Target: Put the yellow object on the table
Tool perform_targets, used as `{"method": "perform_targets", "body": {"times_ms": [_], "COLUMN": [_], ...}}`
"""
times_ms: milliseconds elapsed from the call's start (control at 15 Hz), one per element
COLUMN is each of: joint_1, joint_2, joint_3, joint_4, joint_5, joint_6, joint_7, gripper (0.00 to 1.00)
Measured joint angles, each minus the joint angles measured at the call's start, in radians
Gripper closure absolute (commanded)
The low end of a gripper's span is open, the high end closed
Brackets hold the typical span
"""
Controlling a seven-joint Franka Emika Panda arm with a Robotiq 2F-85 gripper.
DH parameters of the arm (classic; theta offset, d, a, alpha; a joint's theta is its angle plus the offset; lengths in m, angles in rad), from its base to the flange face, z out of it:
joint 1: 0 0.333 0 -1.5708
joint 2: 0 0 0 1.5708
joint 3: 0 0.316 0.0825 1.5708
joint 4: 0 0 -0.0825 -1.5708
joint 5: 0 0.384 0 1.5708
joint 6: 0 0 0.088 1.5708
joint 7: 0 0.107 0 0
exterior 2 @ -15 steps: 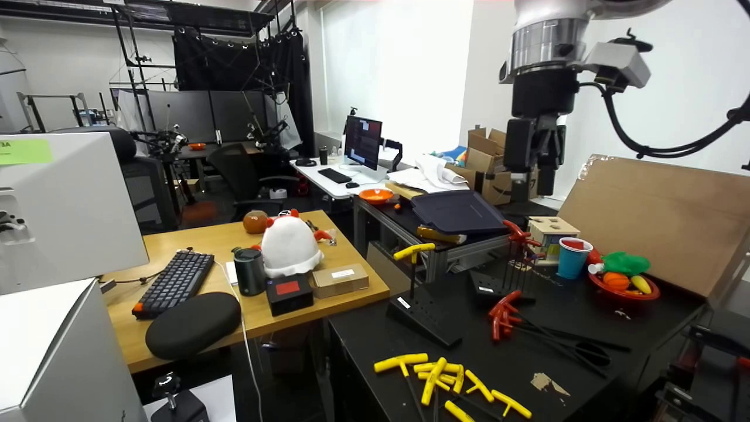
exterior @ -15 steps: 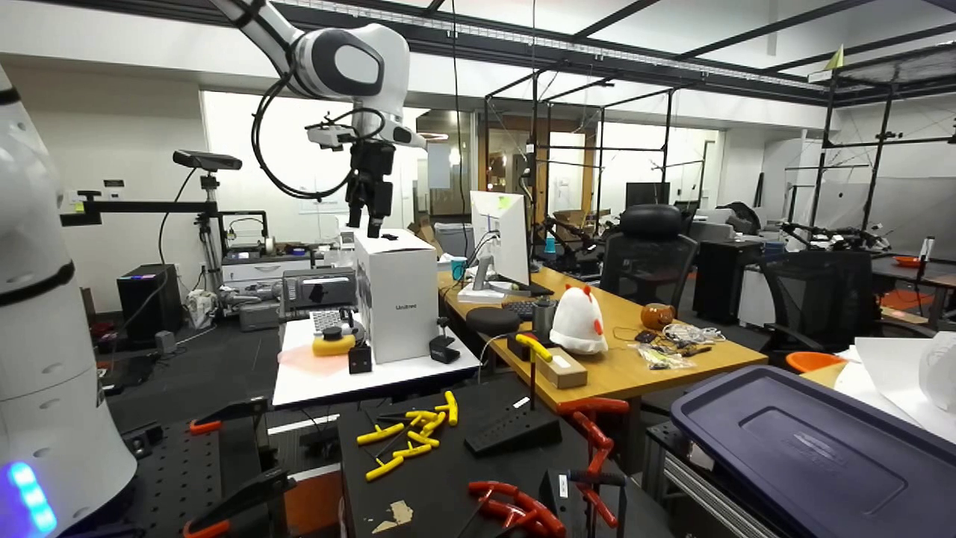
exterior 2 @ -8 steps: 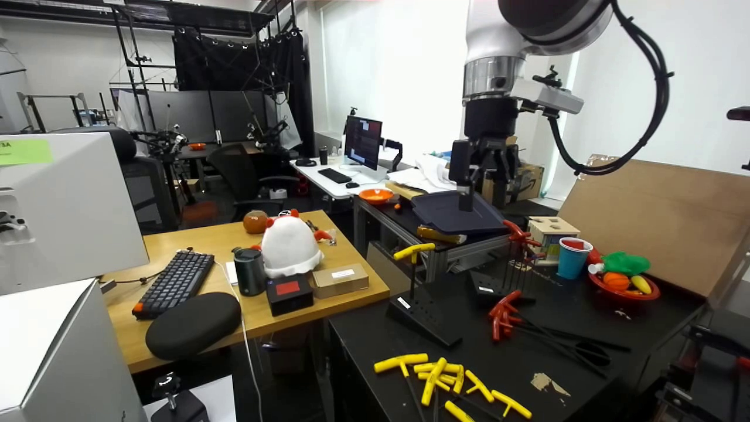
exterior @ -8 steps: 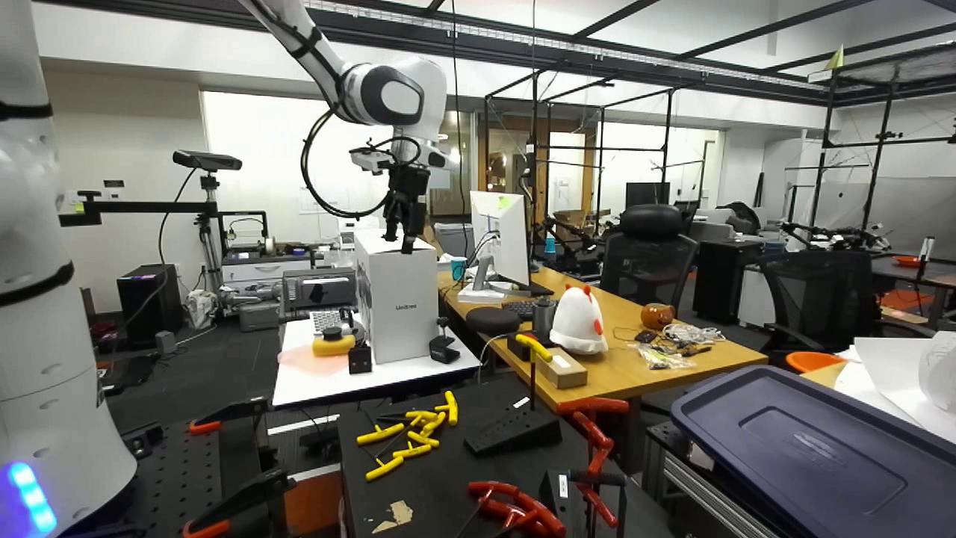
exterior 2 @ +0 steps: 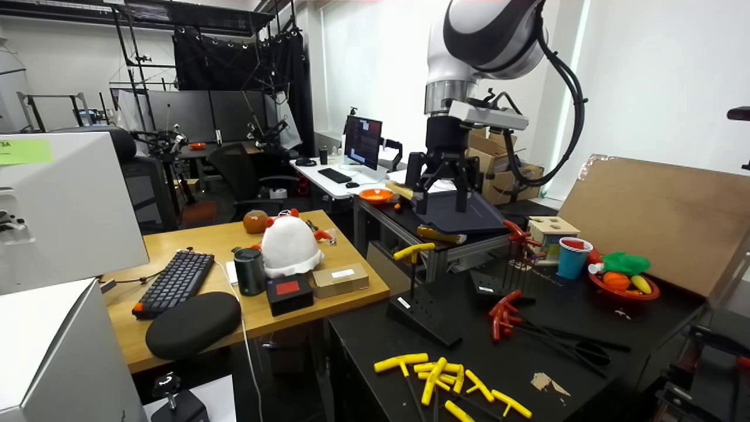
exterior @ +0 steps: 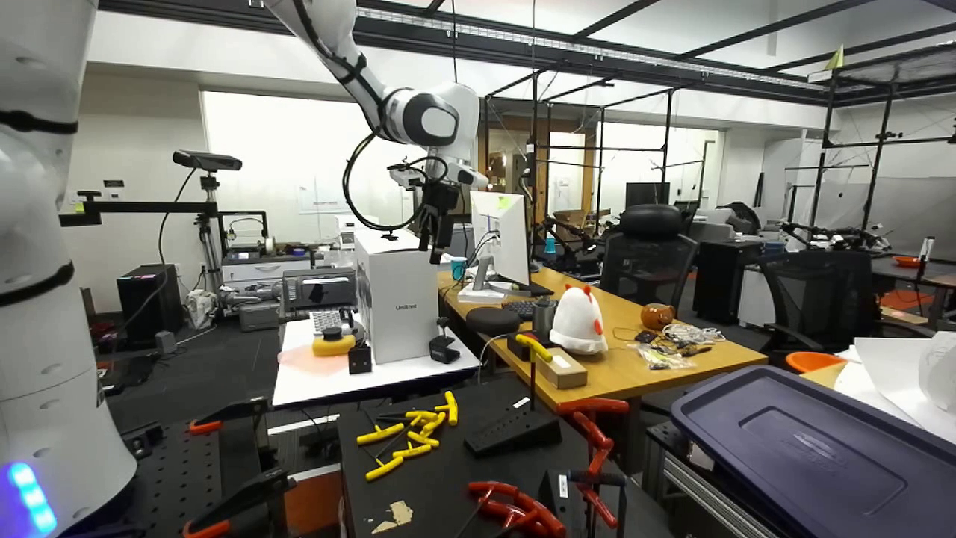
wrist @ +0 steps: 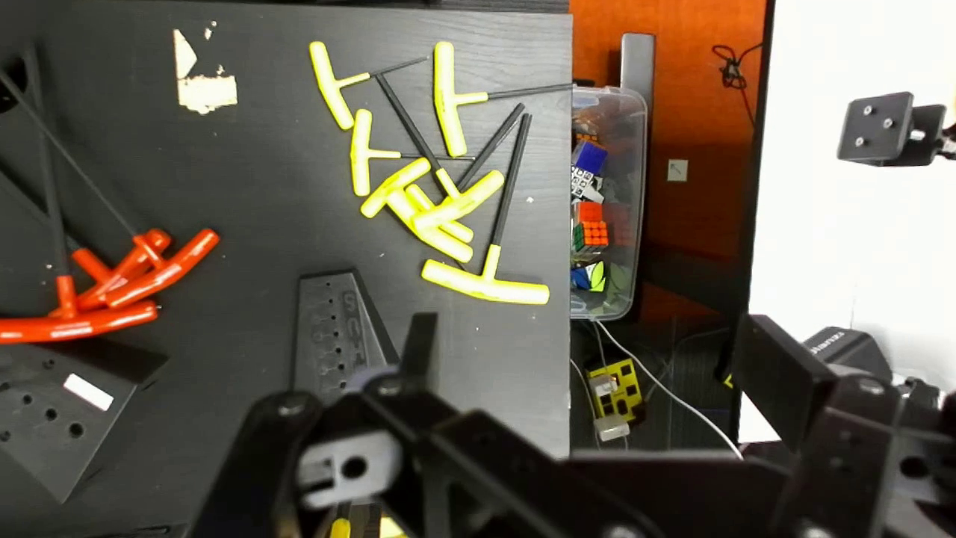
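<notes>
Yellow tools [wrist: 457, 208] on table [wrist: 246, 164], clear bin [wrist: 635, 194] only in wrist view, jaws spread

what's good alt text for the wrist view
Yellow T-handled tools, several overlapping, lie on a black table, with the open end effector along the picture's bottom. Red-handled tools are at left, a clear bin at right.

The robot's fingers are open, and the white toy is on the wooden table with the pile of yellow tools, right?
One thing's wrong: the pile of yellow tools lies on the black table, not the wooden table, as both exterior views show. The fingers are open, and the white toy sits where you said.
</notes>
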Motion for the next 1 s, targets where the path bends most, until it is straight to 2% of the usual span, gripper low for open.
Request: {"method": "perform_targets", "body": {"times_ms": [1000], "joint_1": [0.026], "joint_2": [0.360], "joint_3": [-0.072], "joint_4": [0.389], "joint_5": [0.000], "joint_6": [0.003], "joint_7": [0.308], "gripper": [0.00]}}
